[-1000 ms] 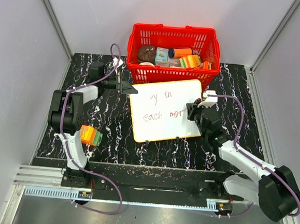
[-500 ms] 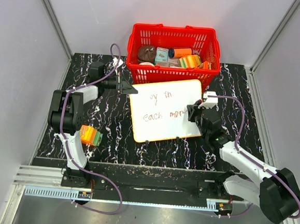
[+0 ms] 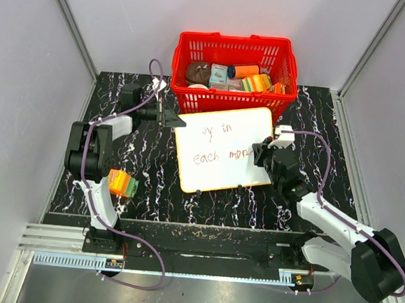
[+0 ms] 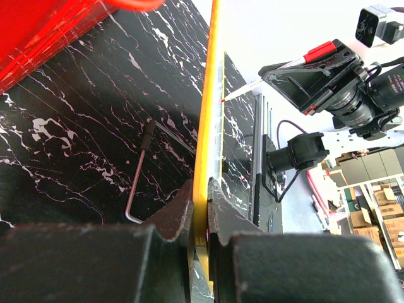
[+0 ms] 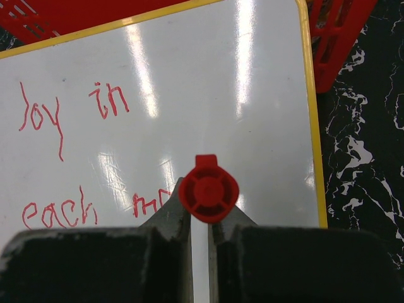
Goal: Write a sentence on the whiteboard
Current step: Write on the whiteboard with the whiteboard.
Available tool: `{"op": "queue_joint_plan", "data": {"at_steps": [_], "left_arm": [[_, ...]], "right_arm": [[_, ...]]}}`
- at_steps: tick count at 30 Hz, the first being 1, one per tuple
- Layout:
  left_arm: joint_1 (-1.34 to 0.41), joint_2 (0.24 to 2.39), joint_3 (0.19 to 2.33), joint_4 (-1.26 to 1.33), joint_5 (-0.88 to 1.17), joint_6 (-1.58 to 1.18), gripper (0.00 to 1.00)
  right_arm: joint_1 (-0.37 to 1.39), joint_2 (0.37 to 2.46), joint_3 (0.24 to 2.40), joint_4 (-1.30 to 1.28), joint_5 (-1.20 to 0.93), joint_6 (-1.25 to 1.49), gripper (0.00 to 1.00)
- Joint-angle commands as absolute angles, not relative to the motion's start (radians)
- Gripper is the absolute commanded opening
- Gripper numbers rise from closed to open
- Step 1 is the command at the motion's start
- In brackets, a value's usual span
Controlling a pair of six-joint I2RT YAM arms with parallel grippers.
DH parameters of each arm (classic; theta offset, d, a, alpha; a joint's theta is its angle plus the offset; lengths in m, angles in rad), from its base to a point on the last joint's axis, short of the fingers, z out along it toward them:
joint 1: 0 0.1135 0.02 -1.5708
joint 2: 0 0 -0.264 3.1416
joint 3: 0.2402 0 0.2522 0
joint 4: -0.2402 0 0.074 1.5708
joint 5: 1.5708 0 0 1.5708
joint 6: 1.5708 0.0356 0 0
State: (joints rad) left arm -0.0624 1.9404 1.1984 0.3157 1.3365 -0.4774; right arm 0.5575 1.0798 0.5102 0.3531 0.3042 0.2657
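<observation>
The left tool [image 4: 201, 205] clamps the whiteboard [image 3: 221, 142] rim; the right tool [image 5: 200, 218] grips a red marker [image 5: 208, 191]. The sentence [image 5: 108, 104] reaches just past "each mo"; its last word is apparently unfinished.

Black marbled table [image 3: 150, 189]: red basket [image 3: 213, 102] far edge, orange box [image 3: 123, 183] left, whiteboard's wire stand.

The whiteboard [image 5: 252, 95] is smooth and glossy, streaked with glare, with a thin yellow rim. The table [image 4: 95, 126] is black with white marble-like veins and a slight sheen. The basket [image 3: 235, 52] is red plastic lattice. The marker [image 5: 208, 190] end is shiny red plastic.
</observation>
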Motion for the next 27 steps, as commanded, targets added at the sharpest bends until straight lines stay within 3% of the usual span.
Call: {"op": "queue_joint_plan", "data": {"at_steps": [1, 27], "left_arm": [[-0.075, 1.962, 1.209, 0.341, 1.290, -0.298, 0.00], [-0.078, 1.962, 1.218, 0.311, 1.287, -0.276, 0.00]], "right_arm": [[0.563, 1.088, 0.555, 0.360, 0.344, 0.259, 0.00], [0.563, 1.086, 0.568, 0.345, 0.399, 0.253, 0.00]]}}
